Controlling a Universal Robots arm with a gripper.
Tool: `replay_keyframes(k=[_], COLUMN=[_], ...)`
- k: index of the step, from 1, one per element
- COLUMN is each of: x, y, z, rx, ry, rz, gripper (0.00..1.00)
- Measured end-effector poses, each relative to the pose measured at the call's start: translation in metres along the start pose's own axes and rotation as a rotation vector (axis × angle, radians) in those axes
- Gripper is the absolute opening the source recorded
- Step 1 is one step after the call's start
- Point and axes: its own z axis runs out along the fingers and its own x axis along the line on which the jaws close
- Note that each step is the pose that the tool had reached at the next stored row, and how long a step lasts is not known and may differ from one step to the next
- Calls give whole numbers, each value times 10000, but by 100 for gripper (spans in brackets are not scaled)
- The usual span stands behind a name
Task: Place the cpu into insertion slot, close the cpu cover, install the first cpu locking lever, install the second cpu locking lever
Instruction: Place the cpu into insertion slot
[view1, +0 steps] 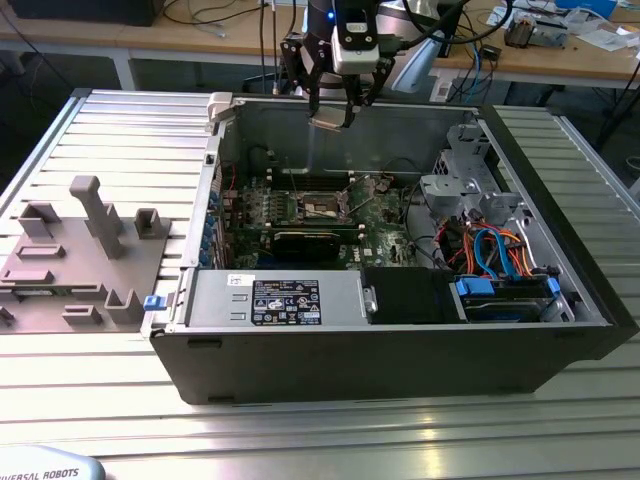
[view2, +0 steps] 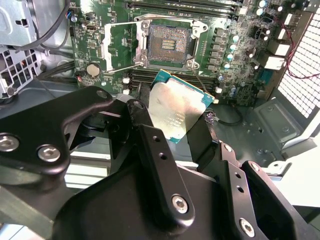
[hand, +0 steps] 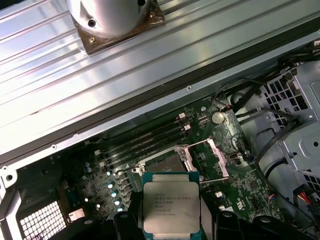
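My gripper (view1: 335, 112) hangs above the open computer case, near its far wall, shut on the cpu (view1: 328, 120). The cpu (view2: 176, 107) is a flat square chip with a silver top and green rim, held by its edges between black fingers (view2: 150, 135). The same chip (hand: 171, 207) shows in the first wrist view. Below it on the green motherboard (view1: 385, 235) lies the insertion slot (view2: 169, 42), dark-centred and bare. The cpu cover (view2: 116, 44) is swung open beside the slot. Two thin wire levers (view2: 120, 67) stand released next to the socket.
The case's metal walls (view1: 222, 170) ring the board. A drive cage (view1: 460, 170) with orange and blue cables (view1: 495, 250) sits at the exterior view's right. A long black card (view1: 315, 240) and power supply (view1: 285, 300) lie nearer. A grey fixture (view1: 85, 250) stands left.
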Motion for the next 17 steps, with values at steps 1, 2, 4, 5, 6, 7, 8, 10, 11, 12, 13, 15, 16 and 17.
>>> replay_keyframes(k=[1, 2, 4, 5, 6, 7, 8, 10, 11, 12, 13, 15, 16, 17], x=[0, 0, 0, 0, 0, 0, 0, 0, 0, 0, 0, 0, 0, 0], y=[0, 0, 0, 0, 0, 0, 0, 0, 0, 0, 0, 0, 0, 0], z=[0, 0, 0, 0, 0, 0, 0, 0, 0, 0, 0, 0, 0, 0], rx=[0, -1, 0, 0, -1, -1, -1, -1, -1, -2, -2, -2, -2, -2], ry=[-1, -2, -3, -4, -5, -6, -7, -8, -9, -9, -11, -12, -13, -13], rz=[16, 25, 41, 48, 54, 67, 78, 92, 98, 104, 120, 136, 145, 152], gripper=[54, 54, 54, 54, 54, 54, 54, 54, 54, 54, 54, 54, 54, 54])
